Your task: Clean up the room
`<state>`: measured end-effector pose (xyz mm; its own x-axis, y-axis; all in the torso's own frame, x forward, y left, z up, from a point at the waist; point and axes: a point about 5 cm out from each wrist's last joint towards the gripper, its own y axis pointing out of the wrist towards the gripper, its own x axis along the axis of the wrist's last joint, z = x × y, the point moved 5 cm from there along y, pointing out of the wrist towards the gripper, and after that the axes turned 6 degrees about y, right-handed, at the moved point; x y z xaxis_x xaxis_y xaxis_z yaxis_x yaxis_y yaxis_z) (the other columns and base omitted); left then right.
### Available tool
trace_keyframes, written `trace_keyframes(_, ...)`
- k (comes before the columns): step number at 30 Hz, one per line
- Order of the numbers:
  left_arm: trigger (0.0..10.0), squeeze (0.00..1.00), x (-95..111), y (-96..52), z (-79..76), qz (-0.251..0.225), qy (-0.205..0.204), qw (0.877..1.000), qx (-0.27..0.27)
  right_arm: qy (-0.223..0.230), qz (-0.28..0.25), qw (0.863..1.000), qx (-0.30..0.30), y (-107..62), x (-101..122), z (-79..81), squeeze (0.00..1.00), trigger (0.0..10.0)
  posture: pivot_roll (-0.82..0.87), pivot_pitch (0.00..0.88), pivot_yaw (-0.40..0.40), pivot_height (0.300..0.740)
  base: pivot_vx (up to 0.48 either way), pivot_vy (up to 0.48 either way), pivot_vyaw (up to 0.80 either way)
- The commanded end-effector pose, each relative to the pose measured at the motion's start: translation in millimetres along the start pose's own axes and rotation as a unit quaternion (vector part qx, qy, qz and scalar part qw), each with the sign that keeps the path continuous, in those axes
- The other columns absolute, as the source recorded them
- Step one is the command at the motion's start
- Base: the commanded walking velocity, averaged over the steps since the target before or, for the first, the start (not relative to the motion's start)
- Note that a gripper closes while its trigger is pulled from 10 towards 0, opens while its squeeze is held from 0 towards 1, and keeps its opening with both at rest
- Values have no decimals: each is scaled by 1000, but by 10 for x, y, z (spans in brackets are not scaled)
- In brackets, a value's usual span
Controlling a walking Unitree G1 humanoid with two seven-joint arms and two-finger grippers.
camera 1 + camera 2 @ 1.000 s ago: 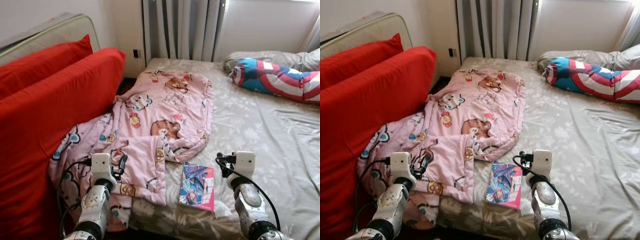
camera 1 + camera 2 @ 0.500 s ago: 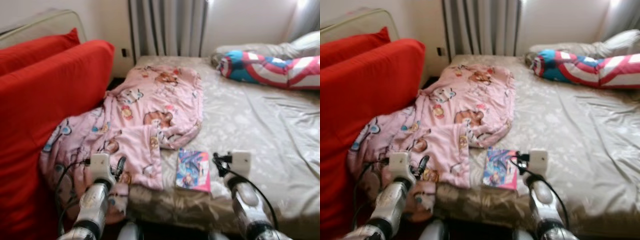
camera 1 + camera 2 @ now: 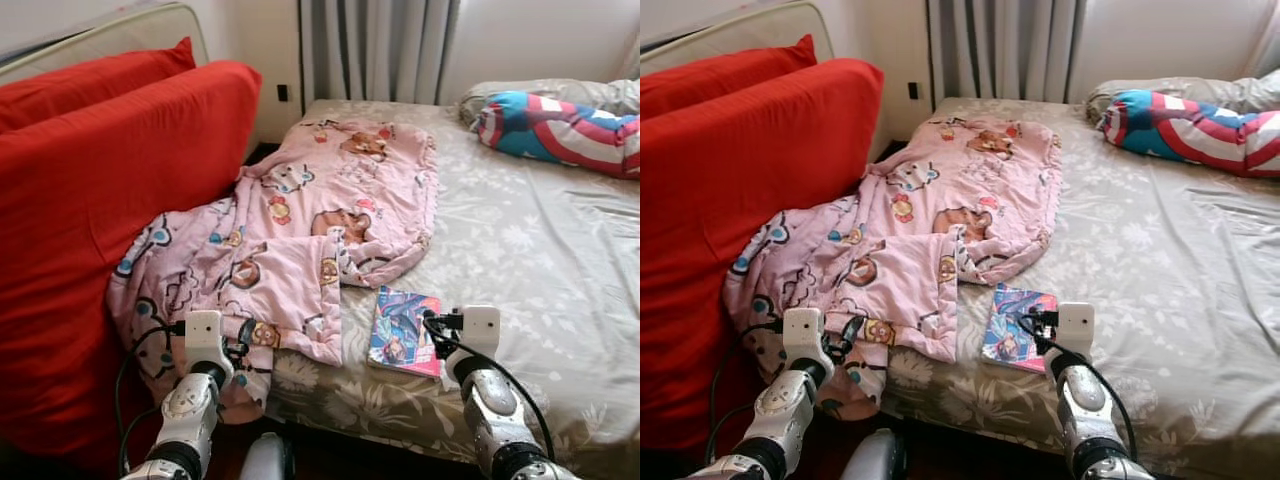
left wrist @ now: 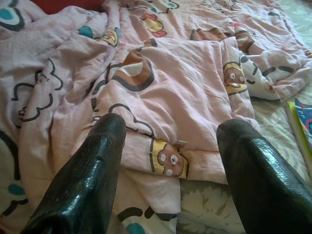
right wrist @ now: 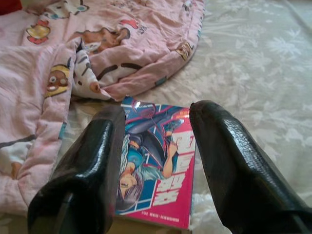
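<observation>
Spreading wide, the right gripper (image 5: 156, 161) fingers (image 5: 87, 165) hold nothing, hovering well above the comic book (image 3: 405, 330), which lies flat near the bed's (image 3: 540, 250) front edge. Left gripper (image 4: 168, 165) fingers also wide apart and empty, aimed at the folded edge of the pink cartoon blanket (image 3: 300, 230), draped from the bed toward the red cushions (image 3: 90, 200). Striped shield pillow (image 3: 560, 130) at far corner.

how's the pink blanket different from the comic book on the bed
The pink blanket is soft, rumpled and spread wide, with one end spilling over the bed's edge; the comic book is flat, stiff and small. The blanket is pale pink with cartoon animals; the book's cover is vivid blue and magenta. Both lie on the floral bedsheet, close together near the near edge.
</observation>
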<state>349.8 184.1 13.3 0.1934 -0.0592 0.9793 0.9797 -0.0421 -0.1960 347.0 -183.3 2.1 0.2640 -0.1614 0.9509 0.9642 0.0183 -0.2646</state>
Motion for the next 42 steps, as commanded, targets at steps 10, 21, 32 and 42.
trace_keyframes(10,10000,0,-208,-110,40,32,6,999,8,7,15,1000,-16,-41,-74,-115,0,10000,25,0,34,637,0,0,0)
trace_keyframes(21,10000,0,-248,-115,53,45,7,999,7,5,38,999,-27,-44,-131,-167,0,10000,27,0,34,637,0,0,0)
trace_keyframes(32,10000,0,-319,-127,68,68,5,998,7,7,34,999,-27,-48,-125,-170,0,10000,27,0,37,622,0,0,0)
trace_keyframes(42,10000,0,-395,-168,48,80,3,997,6,7,31,999,-24,-37,-115,-139,0,10000,28,0,37,622,0,0,0)
